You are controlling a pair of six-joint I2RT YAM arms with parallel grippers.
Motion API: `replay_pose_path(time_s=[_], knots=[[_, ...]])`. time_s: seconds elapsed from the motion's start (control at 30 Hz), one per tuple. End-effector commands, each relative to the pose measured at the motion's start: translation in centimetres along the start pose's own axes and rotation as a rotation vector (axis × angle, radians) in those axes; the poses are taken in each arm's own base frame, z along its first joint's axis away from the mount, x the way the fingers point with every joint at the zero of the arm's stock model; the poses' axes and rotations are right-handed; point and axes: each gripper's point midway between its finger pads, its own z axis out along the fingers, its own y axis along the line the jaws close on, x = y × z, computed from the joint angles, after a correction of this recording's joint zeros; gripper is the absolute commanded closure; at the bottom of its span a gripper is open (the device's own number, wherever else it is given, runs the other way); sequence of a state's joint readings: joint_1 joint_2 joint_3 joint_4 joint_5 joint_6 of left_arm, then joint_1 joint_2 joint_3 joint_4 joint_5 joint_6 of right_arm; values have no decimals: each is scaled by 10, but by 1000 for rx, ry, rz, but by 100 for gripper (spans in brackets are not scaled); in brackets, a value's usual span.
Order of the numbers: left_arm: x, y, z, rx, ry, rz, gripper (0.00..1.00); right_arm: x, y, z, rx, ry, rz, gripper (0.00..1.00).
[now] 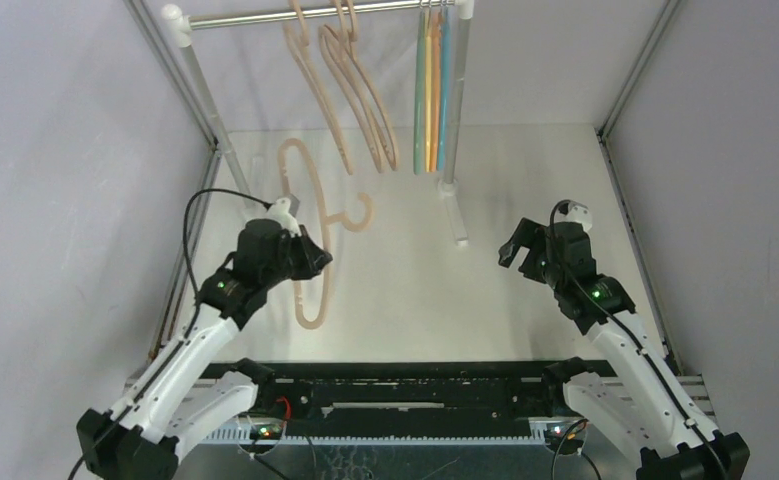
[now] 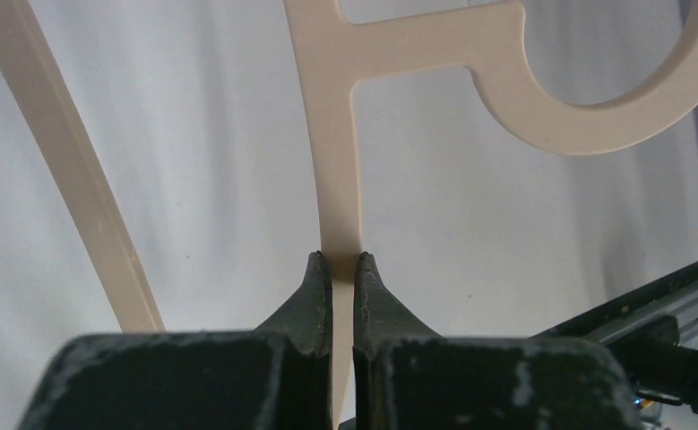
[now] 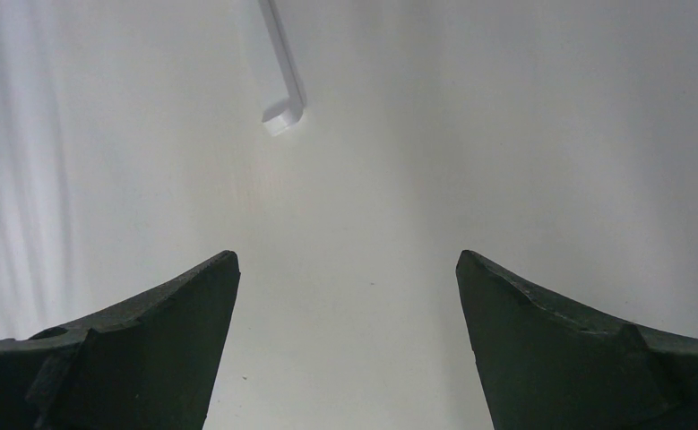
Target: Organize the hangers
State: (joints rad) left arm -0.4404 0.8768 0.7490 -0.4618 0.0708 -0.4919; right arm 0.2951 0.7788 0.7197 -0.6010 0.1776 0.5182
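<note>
My left claw [image 2: 343, 262] clamped on beige hanger [image 2: 336, 161] just below hook [image 2: 596, 121]; hanger over counter [image 1: 415, 290], left side. My right claw [image 3: 348, 269] spread wide, empty. Plan: firm pinch, hook upward, lift above rail [image 1: 255, 17], settle beside hung beige hangers [image 1: 365, 100].

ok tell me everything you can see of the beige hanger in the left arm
The beige hanger is thick, flat and matte, with a broad open hook cut from the same piece. The left end effector is shut on its bar near the hook stem. It sits left of centre, apart from the rail.
</note>
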Motion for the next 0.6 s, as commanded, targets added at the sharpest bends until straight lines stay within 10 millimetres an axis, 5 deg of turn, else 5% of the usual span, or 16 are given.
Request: replay_pose_path(time_s=[0.0,0.57], knots=[[-25,-12,-24,56,-81,-26,100,-7,7,1,-28,-26,-8,0],[-84,-71,-108,331,-291,-40,100,-11,9,0,-18,-32,-18,0]])
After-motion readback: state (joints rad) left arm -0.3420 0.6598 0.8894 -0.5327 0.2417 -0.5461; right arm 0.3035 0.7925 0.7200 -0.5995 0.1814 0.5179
